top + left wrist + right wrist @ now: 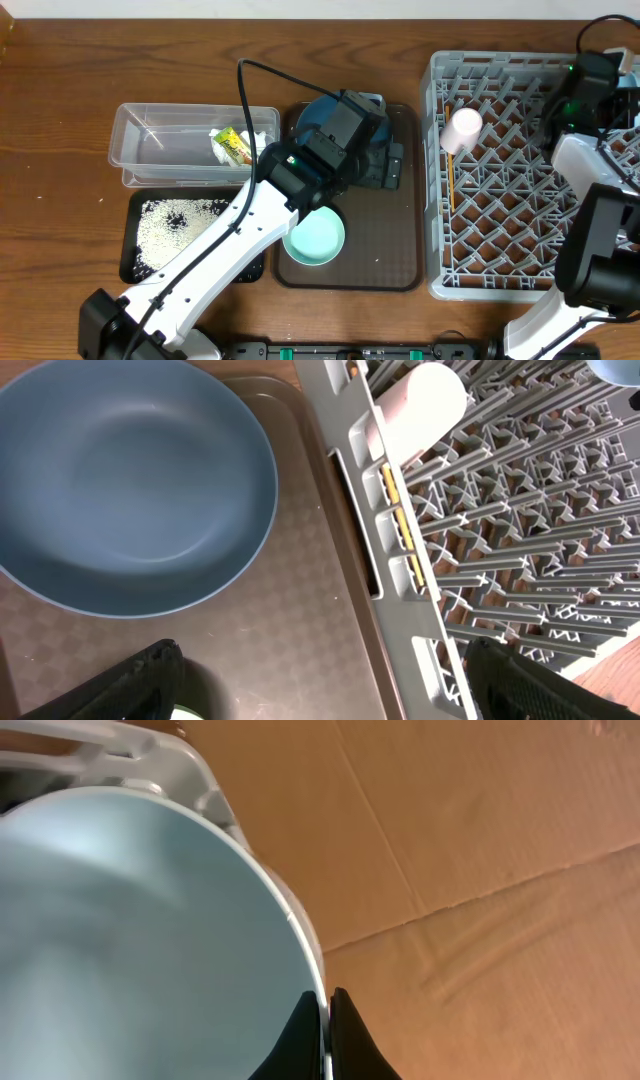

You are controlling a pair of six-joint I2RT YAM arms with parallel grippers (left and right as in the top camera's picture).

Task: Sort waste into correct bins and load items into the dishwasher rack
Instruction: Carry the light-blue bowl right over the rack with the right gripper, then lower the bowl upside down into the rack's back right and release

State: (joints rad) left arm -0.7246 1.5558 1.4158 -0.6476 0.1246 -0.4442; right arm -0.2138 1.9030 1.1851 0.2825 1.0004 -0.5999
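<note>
The left gripper (330, 680) is spread; we judge the blue plate (130, 480) beyond its fingers (120, 685) stiff and slick: pinch the rim. The right gripper (325, 1020) clamps the light-blue bowl (120, 940) by its rim.

A pale blue bowl (130, 920) fills the frame from 7 to 11 o'clock, with its inside facing the camera. At 6 o'clock the tool (326, 1015) has its two dark fingers pinched on the bowl's thin rim, one on each side. A corner of the grey rack (120, 745) shows at 11 o'clock. From 12 to 5 o'clock lies a brown surface (480, 870) crossed by seams and creases.
</note>
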